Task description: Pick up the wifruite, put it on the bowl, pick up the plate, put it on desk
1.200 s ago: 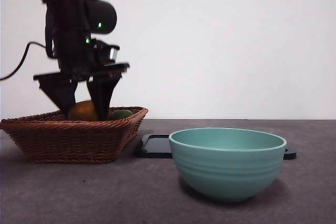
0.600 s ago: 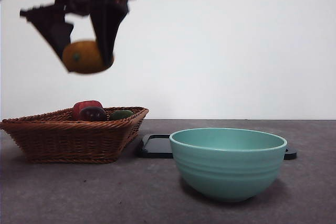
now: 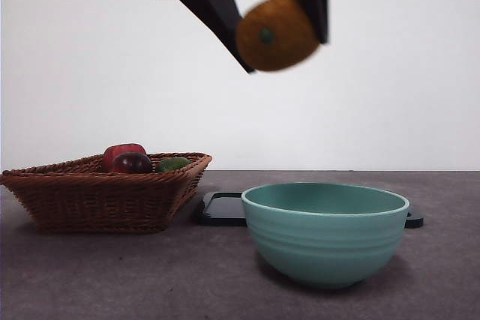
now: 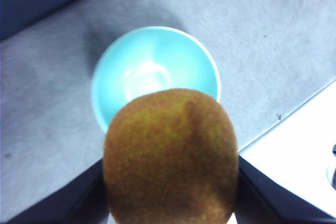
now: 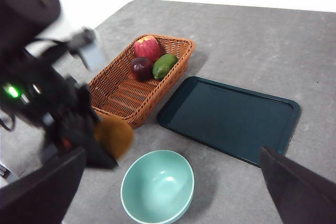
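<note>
My left gripper (image 3: 281,39) is shut on the wifruite (image 3: 277,33), a round orange-brown fruit, and holds it high in the air. The fruit fills the lower middle of the left wrist view (image 4: 170,156), with a black jaw on either side of it. The mint-teal bowl (image 3: 325,237) stands empty on the desk (image 3: 112,275), below the fruit and slightly right of it. In the left wrist view the bowl (image 4: 121,77) shows just beyond the fruit. The plate (image 5: 228,116), a dark rectangular tray, lies flat behind the bowl. My right gripper (image 5: 170,153) hangs open high above the table.
A wicker basket (image 3: 97,192) stands to the left of the plate. It holds a red apple (image 5: 147,47), a dark purple fruit (image 5: 140,67) and a green fruit (image 5: 164,65). The table's edge shows beside the bowl in the left wrist view.
My left gripper has lifted the wifruite out of the basket and carried it up and to the right, to above the bowl.
</note>
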Controlling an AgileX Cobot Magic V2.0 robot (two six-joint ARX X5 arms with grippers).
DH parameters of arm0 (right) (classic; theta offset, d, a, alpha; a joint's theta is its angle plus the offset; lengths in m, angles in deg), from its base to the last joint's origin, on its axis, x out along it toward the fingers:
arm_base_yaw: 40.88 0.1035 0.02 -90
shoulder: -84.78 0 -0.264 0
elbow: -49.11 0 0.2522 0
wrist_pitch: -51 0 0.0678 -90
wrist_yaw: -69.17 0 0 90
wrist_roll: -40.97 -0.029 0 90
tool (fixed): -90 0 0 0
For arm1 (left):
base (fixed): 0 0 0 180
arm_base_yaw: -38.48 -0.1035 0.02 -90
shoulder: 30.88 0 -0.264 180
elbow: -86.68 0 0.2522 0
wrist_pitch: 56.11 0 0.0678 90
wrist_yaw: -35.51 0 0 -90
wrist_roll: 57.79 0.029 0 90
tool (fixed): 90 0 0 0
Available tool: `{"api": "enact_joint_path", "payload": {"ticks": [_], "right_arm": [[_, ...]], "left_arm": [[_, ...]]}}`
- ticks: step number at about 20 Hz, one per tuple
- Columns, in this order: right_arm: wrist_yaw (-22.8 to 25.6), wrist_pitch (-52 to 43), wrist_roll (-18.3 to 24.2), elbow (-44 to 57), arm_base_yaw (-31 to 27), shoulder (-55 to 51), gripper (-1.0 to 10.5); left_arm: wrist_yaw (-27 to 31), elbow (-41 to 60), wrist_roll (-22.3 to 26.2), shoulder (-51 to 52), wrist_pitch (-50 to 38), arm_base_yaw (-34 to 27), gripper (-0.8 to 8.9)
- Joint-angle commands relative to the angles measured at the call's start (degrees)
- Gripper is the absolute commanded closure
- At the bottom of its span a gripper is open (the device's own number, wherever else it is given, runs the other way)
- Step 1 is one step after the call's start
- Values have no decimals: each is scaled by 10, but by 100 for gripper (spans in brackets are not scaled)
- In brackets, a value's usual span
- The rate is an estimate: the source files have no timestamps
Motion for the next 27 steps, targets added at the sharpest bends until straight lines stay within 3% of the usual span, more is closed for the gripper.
{"api": "enact_joint_path", "payload": {"ticks": [1,15,27], "right_arm": [[-1,-4,0,-11,2,1,346],[-1,-3,0,-11,2,1,345],[0,-4,1,-11,2,1,346]], "left_arm": [[22,-12,-8,-39,-9,17,595],[32,-12,9,-176,-74,25,595],[32,-12,14,-207,-77,25,595]]}}
